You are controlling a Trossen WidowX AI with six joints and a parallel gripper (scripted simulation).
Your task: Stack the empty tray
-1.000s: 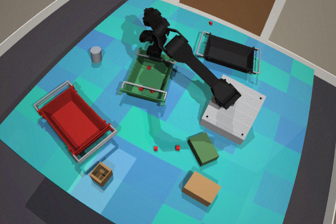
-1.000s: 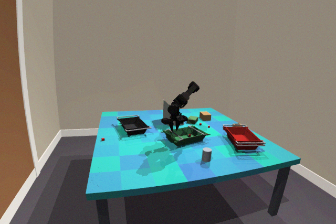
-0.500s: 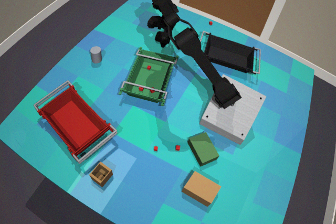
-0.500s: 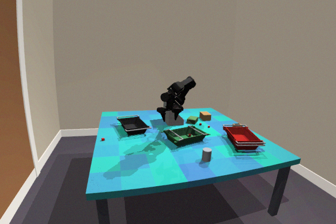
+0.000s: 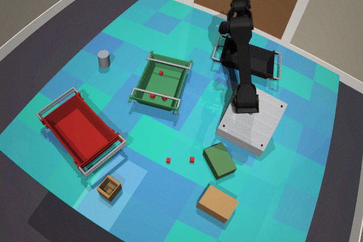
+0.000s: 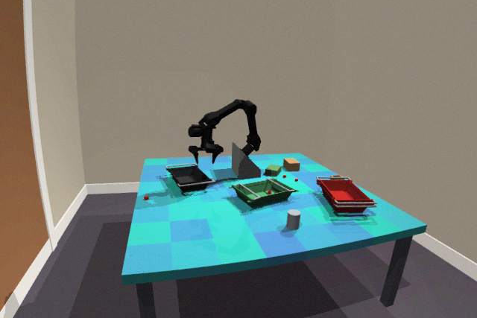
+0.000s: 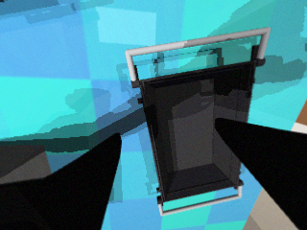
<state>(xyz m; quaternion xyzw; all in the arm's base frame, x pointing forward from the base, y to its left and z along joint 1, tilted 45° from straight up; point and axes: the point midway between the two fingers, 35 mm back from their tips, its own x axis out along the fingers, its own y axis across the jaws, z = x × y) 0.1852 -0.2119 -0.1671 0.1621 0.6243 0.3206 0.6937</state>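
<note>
Green, the loaded tray (image 5: 164,82) (image 6: 264,196) holds red blocks (image 5: 152,96) (image 6: 269,191), both its bars across the top from above; beside it sits the empty black tray (image 5: 264,62) (image 6: 189,177) (image 7: 192,129); the exterior view has the open, empty tool (image 6: 206,155) (image 7: 167,129) above the black tray; the wrist view shows its fingertips apart over that tray

Matt, smooth plastic forms the red tray (image 5: 83,129) (image 6: 345,190) at nine o'clock in the top view; brushed-looking metal faces the base block (image 5: 249,132) toward three o'clock.
</note>
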